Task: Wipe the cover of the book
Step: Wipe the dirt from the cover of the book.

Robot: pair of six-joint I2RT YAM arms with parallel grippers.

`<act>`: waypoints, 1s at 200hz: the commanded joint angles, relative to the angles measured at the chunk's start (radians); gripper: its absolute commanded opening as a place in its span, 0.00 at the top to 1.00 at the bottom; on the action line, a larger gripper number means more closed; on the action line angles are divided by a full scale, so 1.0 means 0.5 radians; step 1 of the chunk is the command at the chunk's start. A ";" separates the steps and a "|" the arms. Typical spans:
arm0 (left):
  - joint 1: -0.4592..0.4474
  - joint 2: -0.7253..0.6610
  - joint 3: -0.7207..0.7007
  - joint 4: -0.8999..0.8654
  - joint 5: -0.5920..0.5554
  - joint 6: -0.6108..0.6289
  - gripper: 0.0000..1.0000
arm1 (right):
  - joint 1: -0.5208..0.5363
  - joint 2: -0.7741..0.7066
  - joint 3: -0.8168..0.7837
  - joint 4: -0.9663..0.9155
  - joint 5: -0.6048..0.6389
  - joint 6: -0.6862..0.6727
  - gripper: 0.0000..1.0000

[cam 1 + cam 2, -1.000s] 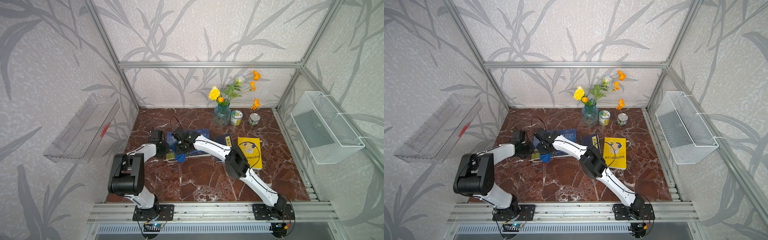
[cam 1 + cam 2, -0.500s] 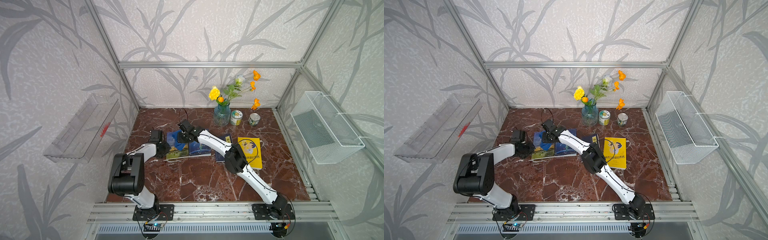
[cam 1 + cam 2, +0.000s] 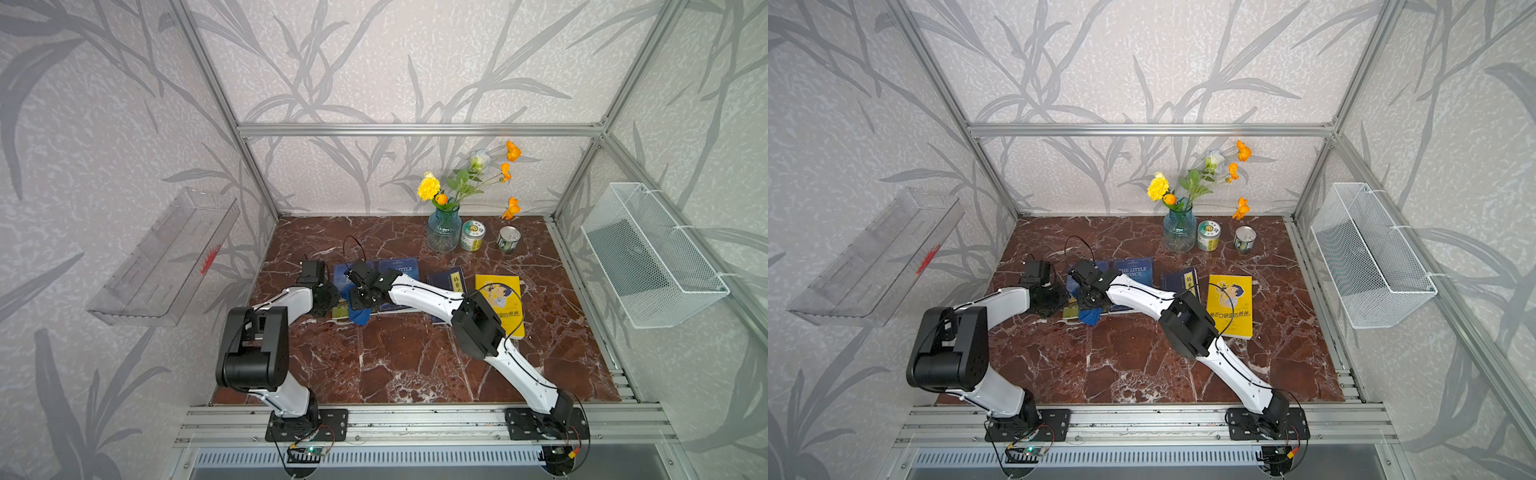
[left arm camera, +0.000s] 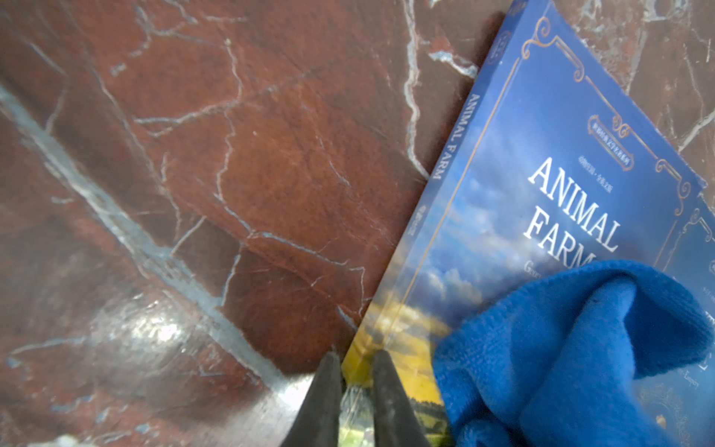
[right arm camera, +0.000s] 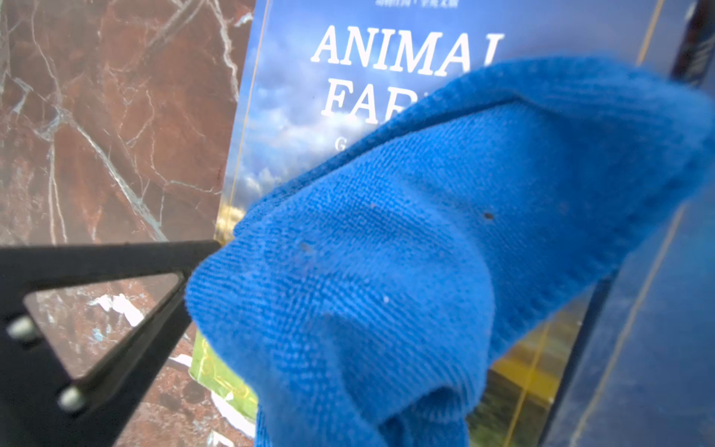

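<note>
In both top views the book [image 3: 341, 277] lies flat on the table [image 3: 395, 365], just beside a second blue book [image 3: 400, 270]. The right gripper [image 3: 362, 300] clenches a blue cloth [image 3: 360, 316] over the book's near end. In the left wrist view the left gripper [image 4: 358, 358], fingers nearly together, presses on the book's spine corner. In the right wrist view the cloth drapes across the lower cover.

On the red marble tabletop [image 3: 415, 365], a glass vase [image 3: 444, 237] of yellow and orange flowers [image 3: 428, 188] has a green-labelled can [image 3: 472, 236] just beside it, a silver can [image 3: 508, 239] beyond that, and a yellow book [image 3: 500, 299] well apart from it, nearer the front.
</note>
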 commanded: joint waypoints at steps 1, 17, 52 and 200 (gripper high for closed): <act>-0.020 0.046 -0.109 -0.232 0.031 0.023 0.83 | -0.033 0.337 0.228 -0.124 -0.052 0.091 1.00; -0.021 0.047 -0.111 -0.233 0.034 0.023 0.83 | -0.056 0.541 0.550 -0.199 -0.064 0.193 1.00; -0.021 0.044 -0.113 -0.232 0.030 0.023 0.83 | -0.127 0.753 0.778 -0.125 -0.161 0.443 1.00; -0.021 0.042 -0.113 -0.225 0.027 0.022 0.84 | -0.226 0.203 -0.058 -0.019 -0.090 0.245 1.00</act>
